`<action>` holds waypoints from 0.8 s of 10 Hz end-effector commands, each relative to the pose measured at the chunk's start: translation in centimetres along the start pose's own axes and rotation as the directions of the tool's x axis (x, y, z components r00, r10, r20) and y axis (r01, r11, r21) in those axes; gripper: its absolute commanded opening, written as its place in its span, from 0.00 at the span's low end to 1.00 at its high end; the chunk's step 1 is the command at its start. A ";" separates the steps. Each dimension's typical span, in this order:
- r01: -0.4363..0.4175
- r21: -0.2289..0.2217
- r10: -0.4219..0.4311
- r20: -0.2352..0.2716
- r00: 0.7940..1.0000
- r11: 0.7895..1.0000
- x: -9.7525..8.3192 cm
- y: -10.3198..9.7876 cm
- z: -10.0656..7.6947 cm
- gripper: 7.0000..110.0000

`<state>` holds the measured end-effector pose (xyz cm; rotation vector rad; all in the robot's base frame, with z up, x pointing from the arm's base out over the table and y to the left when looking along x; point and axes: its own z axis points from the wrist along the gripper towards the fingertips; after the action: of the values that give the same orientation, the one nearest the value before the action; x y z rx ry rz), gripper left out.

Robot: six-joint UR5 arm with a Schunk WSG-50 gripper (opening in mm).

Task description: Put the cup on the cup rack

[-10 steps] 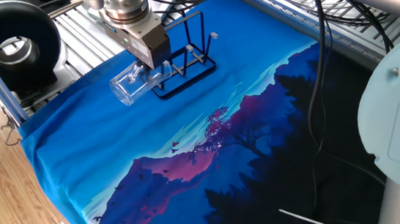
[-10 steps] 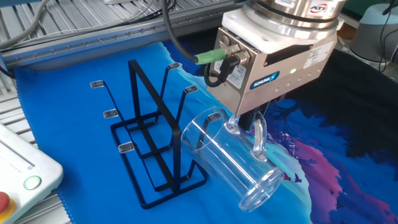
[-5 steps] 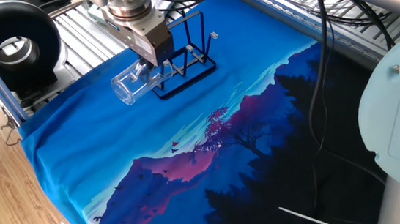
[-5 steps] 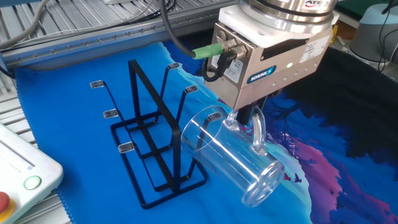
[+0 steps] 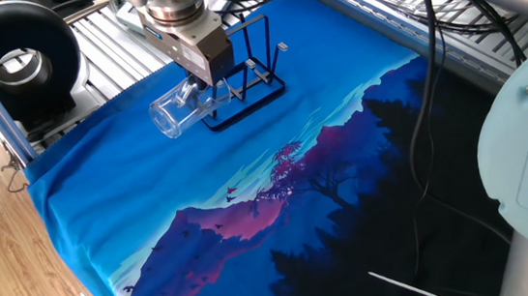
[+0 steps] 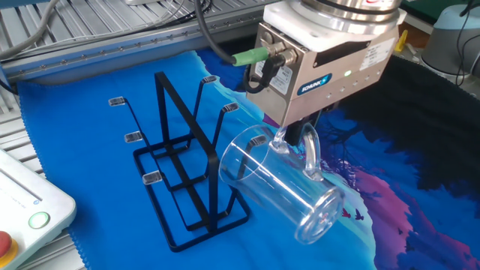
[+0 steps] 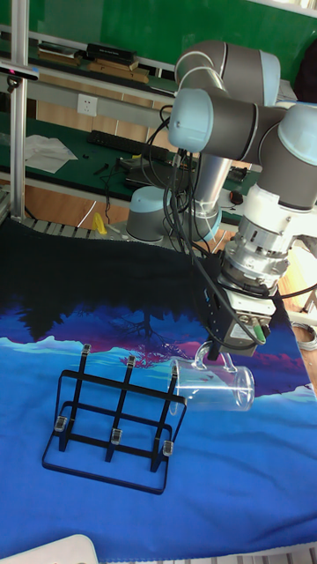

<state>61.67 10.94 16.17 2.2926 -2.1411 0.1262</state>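
Cup (image 6: 277, 191): transparent glass mug, lying almost horizontal in the air and a little tilted; its open mouth faces the cup rack and its flat bottom points away from it; the clear loop handle (image 6: 309, 156) is on the upper side; in the tall fixed view the cup (image 7: 214, 386) hangs above the blue cloth and does not rest on it
Gripper (image 6: 298, 137): comes down from above onto the handle; the fingers are closed on the loop handle and carry the cup; the fingertips are mostly hidden behind the gripper body and the glass, so the exact contact I cannot tell; same gripper in one fixed view (image 5: 207, 81) and in the tall fixed view (image 7: 217, 346)
Cup rack (image 6: 184, 169): black thin-wire rack, standing upright on the blue cloth; rectangular base frame, several upright pegs with small flat tips; one peg tip (image 6: 257, 140) is just at the rim of the cup mouth; whether it is already inside the cup I cannot tell
Position of cup to rack: just beside the rack, at its end that is near the gripper; in one fixed view the cup (image 5: 180, 109) is in front of the rack (image 5: 246, 84)
Cloth (image 5: 249, 198): blue with printed mountains and trees, covers the table
Other things: light control box with a green button (image 6: 37, 220) at the table edge; round black device (image 5: 13, 65) beyond the cloth
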 end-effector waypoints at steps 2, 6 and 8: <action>0.002 -0.001 -0.002 0.011 1.000 1.000 0.1 0.1 -0.1 0.00; 0.004 -0.001 -0.004 0.010 1.000 1.000 0.4 0.2 0.0 0.00; 0.006 0.002 -0.006 0.008 1.000 1.000 0.6 0.2 0.1 0.00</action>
<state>61.51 10.35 16.09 2.2994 -2.1304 0.1285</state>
